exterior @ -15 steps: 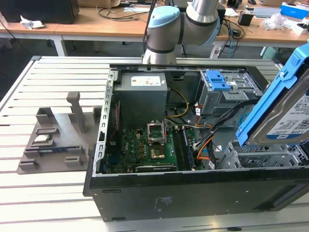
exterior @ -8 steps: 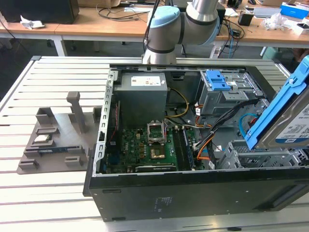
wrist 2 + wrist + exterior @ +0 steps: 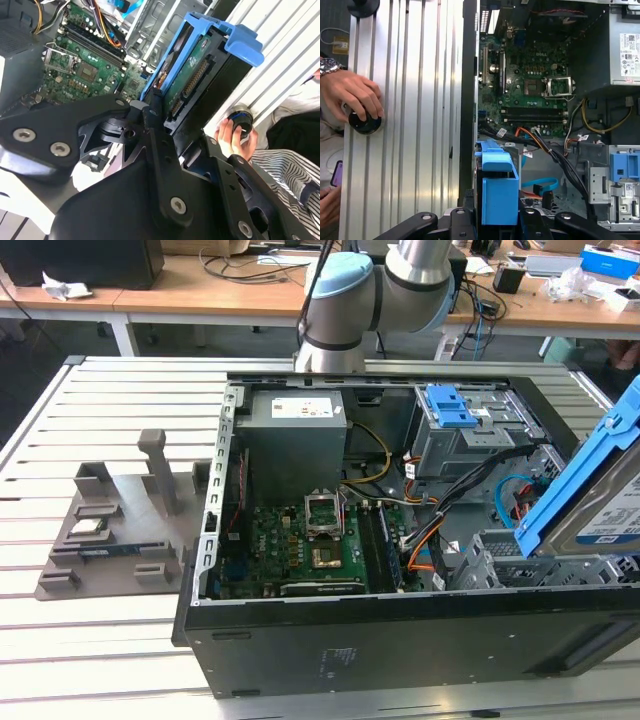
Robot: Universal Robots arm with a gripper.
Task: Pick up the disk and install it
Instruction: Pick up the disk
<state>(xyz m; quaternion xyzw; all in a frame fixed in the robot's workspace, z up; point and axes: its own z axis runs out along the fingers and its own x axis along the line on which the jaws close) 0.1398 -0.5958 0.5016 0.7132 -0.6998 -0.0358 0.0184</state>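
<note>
The disk (image 3: 612, 502), a silver-grey drive in a bright blue frame, hangs tilted at the exterior view's right, above the right end of the open computer case (image 3: 300, 640). In both wrist views my gripper (image 3: 172, 125) (image 3: 497, 222) is shut on the disk (image 3: 192, 82) (image 3: 498, 192), with a black finger pressed against each flat side. Its connector edge and blue end tab point away from the gripper. Just below it sits a bare metal drive cage (image 3: 500, 560).
Inside the case lie the motherboard (image 3: 310, 540), a grey power supply box (image 3: 295, 445), loose cables and a cage with a blue latch (image 3: 455, 405). A person's hand (image 3: 350, 92) rests on a black knob (image 3: 365, 121) on the slatted table. A grey fixture (image 3: 110, 530) lies at the exterior view's left.
</note>
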